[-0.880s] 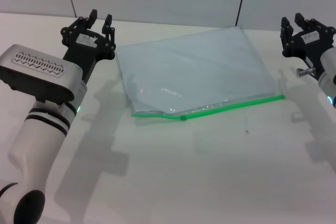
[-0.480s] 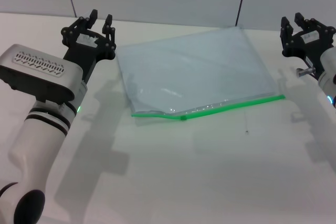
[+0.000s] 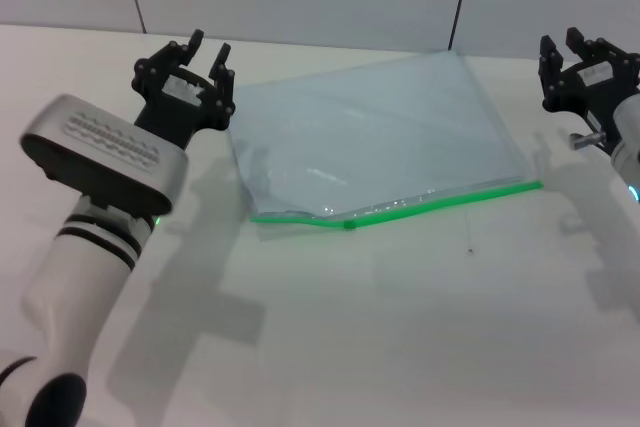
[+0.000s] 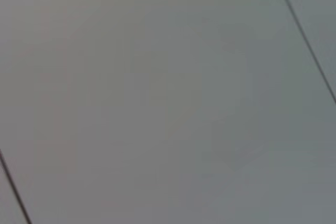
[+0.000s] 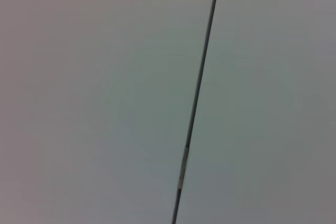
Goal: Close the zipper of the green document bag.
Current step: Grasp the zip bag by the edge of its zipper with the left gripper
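The green document bag [image 3: 370, 137] lies flat on the white table [image 3: 400, 337], with the zipper [image 3: 400, 209] along its near edge. The left gripper [image 3: 205, 52] is held at the bag's far-left corner, fingers spread, nothing gripped. The right gripper [image 3: 572, 44] is held off the bag's right side, fingers apart, empty.

- My right gripper [image 3: 583, 59] sits at the head view's edge, its arm cut off by it.
- Both wrist views give me only blank grey wall panels and dark seams; no jaws, no bag.
- The slider on the zipper [image 3: 400, 209] is too small for me to place for certain.
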Available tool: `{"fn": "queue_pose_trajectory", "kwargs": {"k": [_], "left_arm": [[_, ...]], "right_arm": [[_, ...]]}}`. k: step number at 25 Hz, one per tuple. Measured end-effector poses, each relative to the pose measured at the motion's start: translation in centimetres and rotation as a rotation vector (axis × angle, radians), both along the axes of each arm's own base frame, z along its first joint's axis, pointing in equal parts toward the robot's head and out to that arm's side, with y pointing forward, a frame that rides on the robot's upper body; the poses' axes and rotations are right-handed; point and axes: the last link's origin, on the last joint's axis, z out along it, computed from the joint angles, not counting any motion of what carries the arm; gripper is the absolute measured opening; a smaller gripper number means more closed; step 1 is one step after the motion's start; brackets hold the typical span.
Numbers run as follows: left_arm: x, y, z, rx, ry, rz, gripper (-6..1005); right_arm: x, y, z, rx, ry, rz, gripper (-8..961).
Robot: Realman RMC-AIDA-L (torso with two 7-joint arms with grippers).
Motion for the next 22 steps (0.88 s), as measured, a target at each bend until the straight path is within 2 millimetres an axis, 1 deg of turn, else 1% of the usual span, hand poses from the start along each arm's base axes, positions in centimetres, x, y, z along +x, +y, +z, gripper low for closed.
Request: {"fn": "queue_pose_trajectory", "kwargs": {"k": [3, 6, 9, 11, 17, 22], "left_arm": [[0.2, -0.9, -0.6, 0.018, 0.104, -0.011, 290], [0.8, -2.1, -1.1, 0.049, 0.193, -0.038, 290], [1.4, -3.8, -1.3, 0.109, 0.303, -0.086, 291], [1.7, -4.6, -1.3, 0.141, 0.346, -0.103, 291], [2.2, -6.3, -0.8, 0.221, 0.364, -0.106, 292], [3.0, -7.5, -1.2, 0.226, 0.364, -0.086, 293]], "right_arm": [[0.1, 0.0, 0.1, 0.002, -0.005, -0.001, 281], [0.3, 0.0, 0.3, 0.003, -0.01, -0.003, 282], [0.5, 0.0, 0.3, 0.004, -0.015, -0.005, 282], [0.5, 0.0, 0.3, 0.003, -0.017, -0.004, 301], [0.5, 0.0, 0.3, 0.002, -0.019, -0.003, 359], [0.6, 0.0, 0.3, -0.001, -0.019, -0.007, 413]]}}
